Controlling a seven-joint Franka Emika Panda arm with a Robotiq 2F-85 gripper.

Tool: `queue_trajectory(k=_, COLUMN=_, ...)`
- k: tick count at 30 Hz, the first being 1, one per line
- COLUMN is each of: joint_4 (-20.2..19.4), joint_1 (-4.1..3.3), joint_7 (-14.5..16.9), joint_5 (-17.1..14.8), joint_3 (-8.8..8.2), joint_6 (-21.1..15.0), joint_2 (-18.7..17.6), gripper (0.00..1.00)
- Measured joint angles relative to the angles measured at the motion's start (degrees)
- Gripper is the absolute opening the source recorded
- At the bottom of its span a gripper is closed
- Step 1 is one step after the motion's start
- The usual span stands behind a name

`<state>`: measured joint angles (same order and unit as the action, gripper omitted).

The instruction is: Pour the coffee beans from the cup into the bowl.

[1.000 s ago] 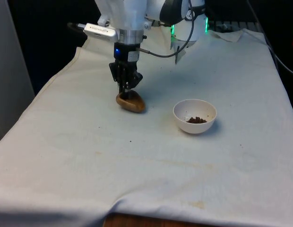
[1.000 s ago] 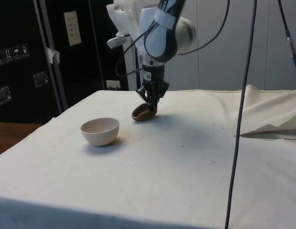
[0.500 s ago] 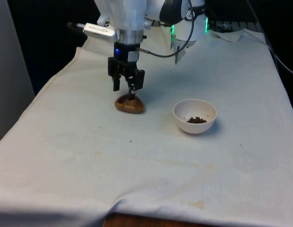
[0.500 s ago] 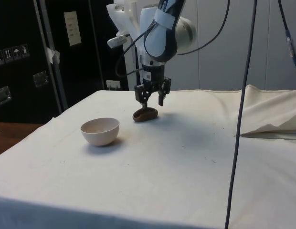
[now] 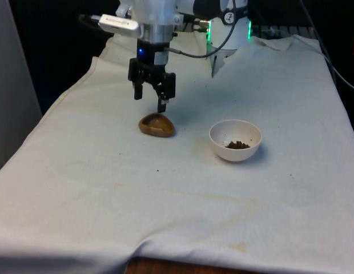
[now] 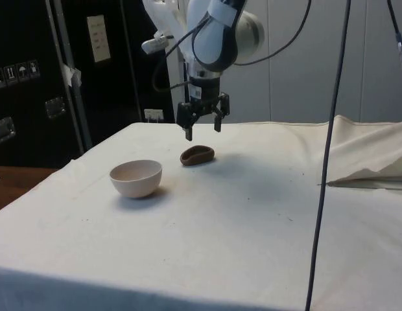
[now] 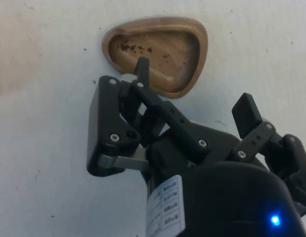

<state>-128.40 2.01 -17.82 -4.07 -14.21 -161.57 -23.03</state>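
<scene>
My pincer hangs spread over the empty cup on the tabletop, beans in the bowl; swinging low could knock either over.

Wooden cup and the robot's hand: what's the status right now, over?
Hand open, above the cup, holding nothing. Wooden cup on the cloth, nearly empty. Beans in the white bowl. Nothing in the way.

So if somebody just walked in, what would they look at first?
Probably the black end effector, hanging open in the air just above a brown wooden cup that sits on the white cloth. Next, the white bowl at the front view's right of the cup, with dark coffee beans inside.
</scene>
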Motion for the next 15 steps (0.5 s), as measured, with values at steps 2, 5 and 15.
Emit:
queue_trajectory(k=2, joint_4=0.1, joint_1=-0.11, joint_7=-0.1, joint_5=0.0, joint_3=0.0, joint_6=0.5, joint_2=0.5, gripper=1.0)
queue_trajectory(k=5, joint_4=0.1, joint_1=-0.29, joint_7=-0.3, joint_5=0.1, joint_3=-0.06, joint_6=1.1, joint_2=1.5, gripper=1.0)
queue_trajectory(k=15, joint_4=0.0, joint_1=-0.8, joint_7=-3.8, joint_5=3.8, joint_3=-0.23, joint_6=3.7, joint_2=4.0, gripper=1.0)
